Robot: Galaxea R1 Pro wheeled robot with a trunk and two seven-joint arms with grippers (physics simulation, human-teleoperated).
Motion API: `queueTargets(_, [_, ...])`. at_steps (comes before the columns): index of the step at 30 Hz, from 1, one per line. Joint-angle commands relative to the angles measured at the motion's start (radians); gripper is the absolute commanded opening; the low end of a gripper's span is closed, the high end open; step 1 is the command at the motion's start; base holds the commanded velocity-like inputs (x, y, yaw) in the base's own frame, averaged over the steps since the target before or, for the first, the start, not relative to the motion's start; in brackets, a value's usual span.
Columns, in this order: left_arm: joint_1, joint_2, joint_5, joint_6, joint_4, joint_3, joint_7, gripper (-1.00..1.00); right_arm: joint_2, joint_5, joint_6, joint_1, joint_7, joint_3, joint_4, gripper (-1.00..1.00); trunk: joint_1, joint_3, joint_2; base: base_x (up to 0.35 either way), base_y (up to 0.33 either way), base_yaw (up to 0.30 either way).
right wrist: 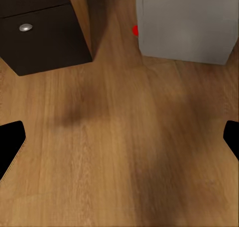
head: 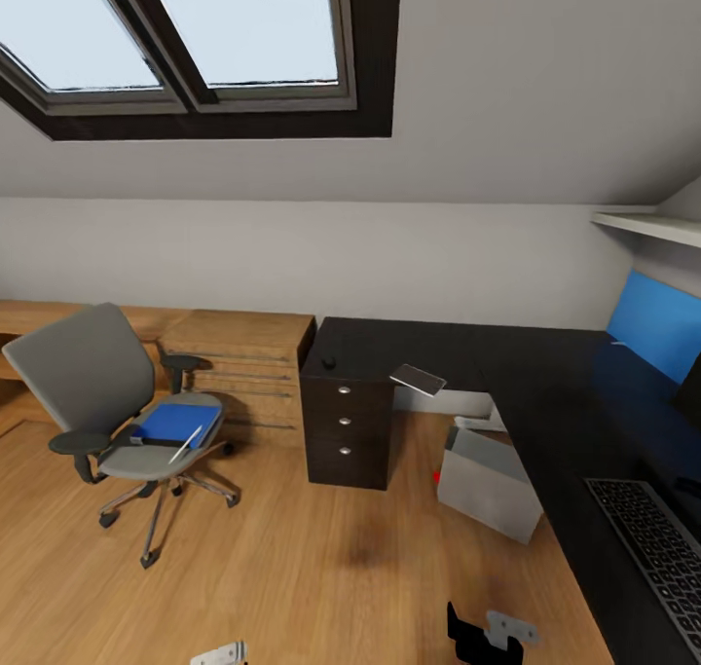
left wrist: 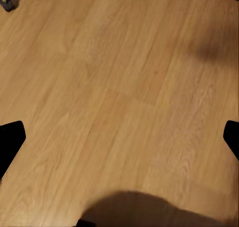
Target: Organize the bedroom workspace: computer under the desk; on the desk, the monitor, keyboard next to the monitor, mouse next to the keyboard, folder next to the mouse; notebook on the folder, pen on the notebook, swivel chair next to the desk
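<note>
The swivel chair (head: 97,383) stands on the floor at left, apart from the desk (head: 526,373). On its seat lies the blue folder (head: 173,420) with the white pen (head: 185,444) across it. The mouse (head: 329,361) and a flat grey notebook (head: 419,379) sit on the desk's back wing. The keyboard (head: 652,538) lies at far right, beside the monitor's dark edge (head: 693,392). Under the desk is the computer (head: 487,485) (right wrist: 186,23). My left gripper (left wrist: 119,137) and right gripper (right wrist: 119,140) hang open over bare floor, holding nothing.
A black drawer pedestal (head: 346,422) (right wrist: 40,33) carries the desk's left end. Light wooden low shelving (head: 243,353) runs along the back wall behind the chair. A chair caster (left wrist: 7,3) shows by my left gripper. Wood floor (head: 321,558) stretches between chair and desk.
</note>
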Motion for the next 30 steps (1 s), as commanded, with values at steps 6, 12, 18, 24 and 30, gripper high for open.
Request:
queueTargets(6, [-0.001,0.001,0.009,-0.006,-0.001,-0.008,0.007,1.00,0.000,-0.011,-0.005,0.001,0.003,0.008,0.002,1.00,0.001,-0.001,-0.001,0.327,0.119,0.051])
queueTargets(12, [-0.001,0.001,0.010,-0.006,0.000,-0.008,0.007,1.00,0.000,-0.012,-0.006,0.007,0.003,0.008,0.002,1.00,0.001,0.004,-0.001,0.326,0.027,0.185])
queueTargets(18, [-0.001,0.001,0.009,-0.006,-0.001,-0.007,0.008,1.00,0.000,-0.012,-0.006,0.008,0.003,0.008,0.001,1.00,0.001,0.009,-0.001,0.155,0.004,0.145])
queueTargets(24, [-0.001,0.001,0.008,-0.007,-0.001,-0.007,0.008,1.00,0.000,-0.012,-0.006,0.008,0.003,0.008,0.001,1.00,0.001,0.009,-0.001,0.015,0.000,0.019])
queueTargets(30, [-0.001,0.001,0.008,-0.009,-0.001,-0.007,0.008,1.00,0.000,-0.010,-0.006,0.008,0.003,0.008,0.001,1.00,0.001,0.009,-0.001,0.035,0.000,0.000])
